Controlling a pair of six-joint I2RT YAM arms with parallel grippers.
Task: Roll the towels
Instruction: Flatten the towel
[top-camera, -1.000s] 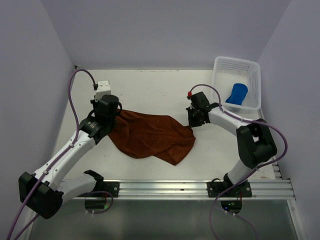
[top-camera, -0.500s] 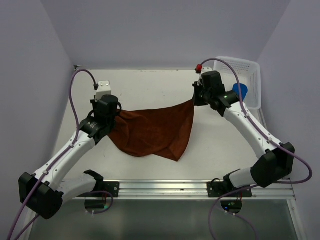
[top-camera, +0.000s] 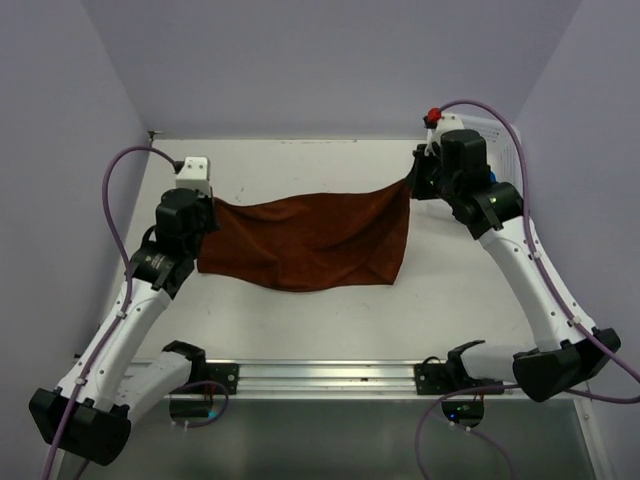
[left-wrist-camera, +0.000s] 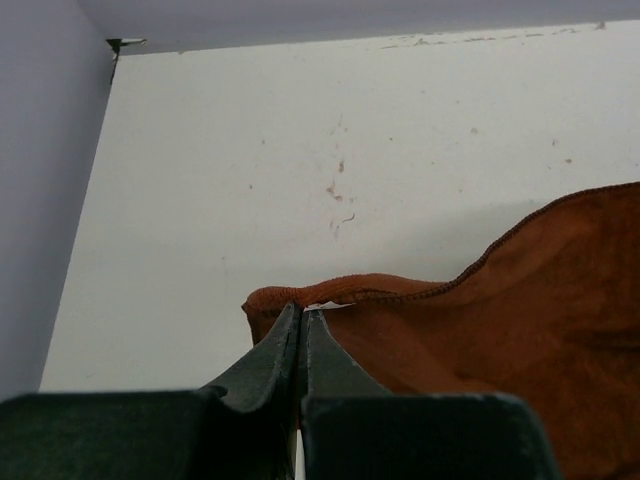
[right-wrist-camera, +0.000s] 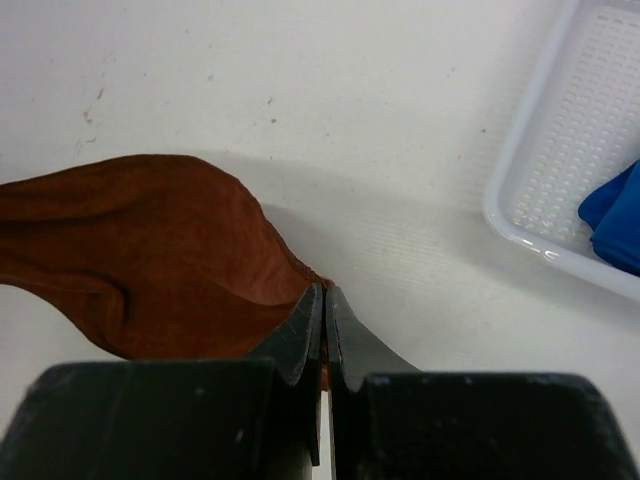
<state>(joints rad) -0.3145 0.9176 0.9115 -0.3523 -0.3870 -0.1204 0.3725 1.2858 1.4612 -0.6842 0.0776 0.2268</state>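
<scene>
The rust-brown towel (top-camera: 310, 240) hangs stretched above the table between both arms, sagging in the middle. My left gripper (top-camera: 207, 206) is shut on its left corner; in the left wrist view the closed gripper (left-wrist-camera: 303, 312) pinches the hemmed edge of the brown towel (left-wrist-camera: 520, 300). My right gripper (top-camera: 412, 185) is shut on the right corner; the right wrist view shows that gripper (right-wrist-camera: 324, 292) closed on the brown towel (right-wrist-camera: 150, 250). The blue towel (right-wrist-camera: 615, 215) lies in the basket, only its edge visible.
A white perforated basket (right-wrist-camera: 560, 170) stands at the back right, mostly hidden behind my right arm in the top view. Lilac walls enclose the white table (top-camera: 300, 165) on three sides. A metal rail (top-camera: 330, 376) runs along the near edge.
My right gripper has lifted the towel's right corner up and to the right. The left gripper rose slightly. The crumpled towel is now pulled out wide.
</scene>
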